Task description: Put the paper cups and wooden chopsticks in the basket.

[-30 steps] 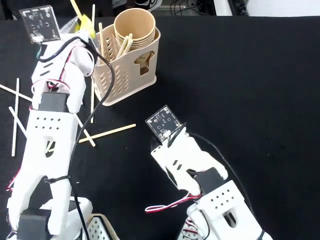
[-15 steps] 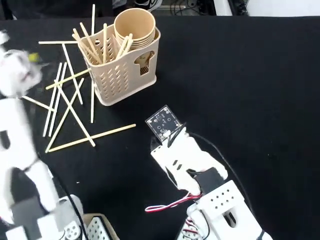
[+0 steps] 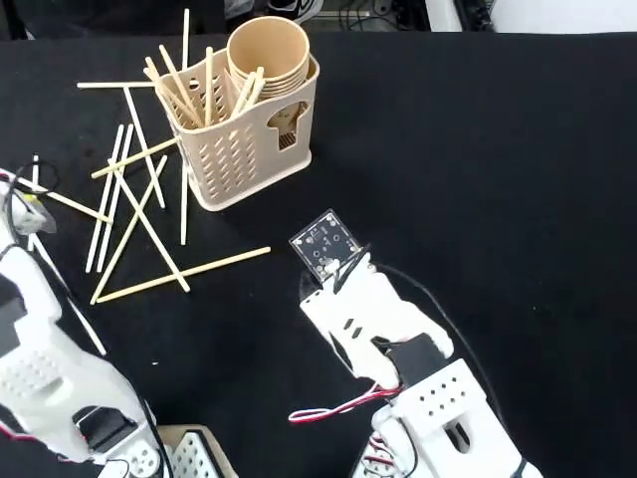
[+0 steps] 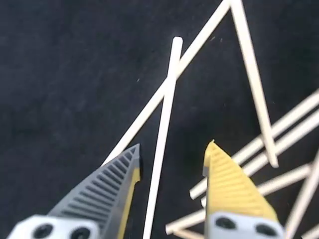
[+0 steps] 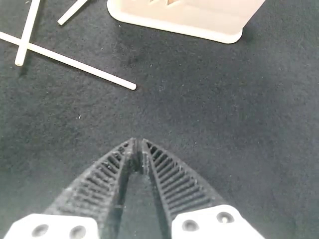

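Swinging back from the basket (image 3: 254,149), where it was stretched out a second ago, the left arm now sits low at the left edge of the table (image 3: 498,199). The left gripper (image 4: 174,147) hangs with its jaws apart, and one loose chopstick (image 4: 164,119) runs between them, not yet pinched. The right gripper (image 5: 138,142) hasn't budged; it is pressed together on nothing, just short of the basket's foot. The paper cups (image 3: 269,50) are stacked in the basket beside a bunch of sticks (image 3: 184,85). Plenty of chopsticks (image 3: 129,214) are scattered left of it, so I'd say the next pick is starting.
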Tool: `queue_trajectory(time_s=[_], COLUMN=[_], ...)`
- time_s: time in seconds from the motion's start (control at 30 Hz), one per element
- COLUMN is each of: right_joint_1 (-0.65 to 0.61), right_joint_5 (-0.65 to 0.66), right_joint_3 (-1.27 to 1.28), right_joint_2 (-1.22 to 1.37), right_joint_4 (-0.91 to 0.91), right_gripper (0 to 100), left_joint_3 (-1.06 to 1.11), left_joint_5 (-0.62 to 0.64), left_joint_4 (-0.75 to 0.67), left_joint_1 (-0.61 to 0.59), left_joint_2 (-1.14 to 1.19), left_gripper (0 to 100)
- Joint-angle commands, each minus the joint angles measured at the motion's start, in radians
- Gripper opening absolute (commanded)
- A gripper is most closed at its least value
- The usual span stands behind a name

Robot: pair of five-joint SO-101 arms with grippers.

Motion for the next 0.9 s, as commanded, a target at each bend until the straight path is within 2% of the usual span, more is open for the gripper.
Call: queue_trajectory(time_s=[0.0, 0.23, 0.3, 0.4, 0.5, 0.7, 0.87], right_joint_1=[-0.008, -0.008, -0.008, -0.008, -0.008, -0.008, -0.008], right_joint_5=[0.006, 0.006, 0.006, 0.006, 0.006, 0.006, 0.006], right_joint_3=[-0.016, -0.016, -0.016, -0.016, -0.016, -0.016, -0.016], right_joint_2=[-0.004, -0.004, -0.004, -0.004, -0.004, -0.004, -0.004], right_joint_4=[-0.005, -0.005, -0.005, -0.006, -0.006, -0.008, -0.009], right_gripper=[1.5, 1.5, 1.5, 1.5, 1.5, 1.5, 1.5], left_joint_3=[-0.012, -0.012, -0.012, -0.013, -0.013, -0.013, -0.005], left_joint_5=[-0.006, -0.002, -0.003, -0.005, 0.002, 0.002, 0.003], left_joint_4=[-0.077, -0.158, -0.164, -0.164, -0.157, -0.114, -0.061], left_joint_1=[-0.005, -0.004, -0.004, -0.004, -0.002, -0.001, 0.105], left_joint_2=[0.084, 0.216, 0.235, 0.235, 0.23, 0.138, -0.109], left_gripper=[21, 20, 16, 4, 4, 3, 3])
